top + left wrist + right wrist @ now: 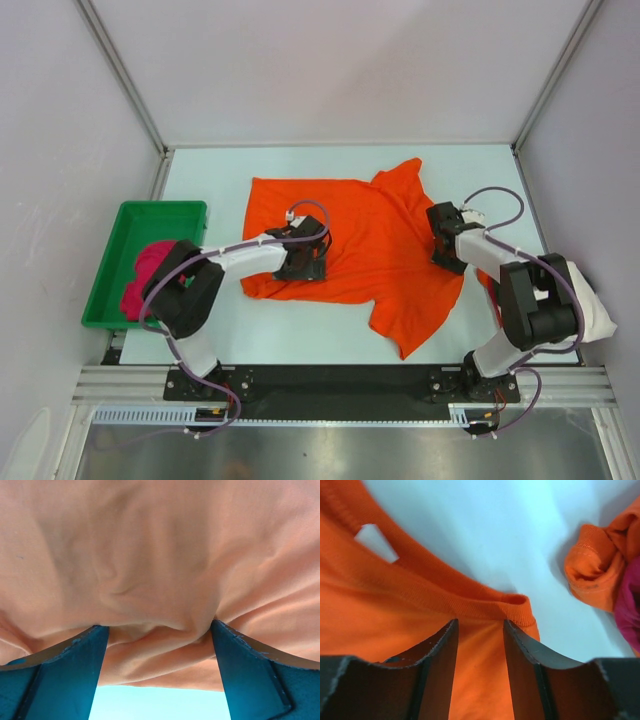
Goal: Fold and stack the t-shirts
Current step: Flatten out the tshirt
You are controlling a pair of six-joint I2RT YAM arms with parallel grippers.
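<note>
The bright orange t-shirt (380, 235) lies spread out in the middle of the table. My left gripper (303, 258) rests on its lower-left part. In the left wrist view the jaws (157, 630) stand wide apart with a bunched fold of orange cloth (160, 570) between them. My right gripper (446, 245) is at the shirt's right edge. Its jaws (480, 625) are narrowly open astride orange cloth just below the ribbed collar (485, 605). The magenta-pink t-shirt (145, 272) lies crumpled in the tray. The off-white t-shirt (598, 312) lies at the right table edge.
The green plastic tray (160, 207) stands at the table's left side. Grey walls close in the left, back and right. In the right wrist view a bunched orange sleeve (592, 570) and some magenta cloth (629, 607) lie beyond bare table.
</note>
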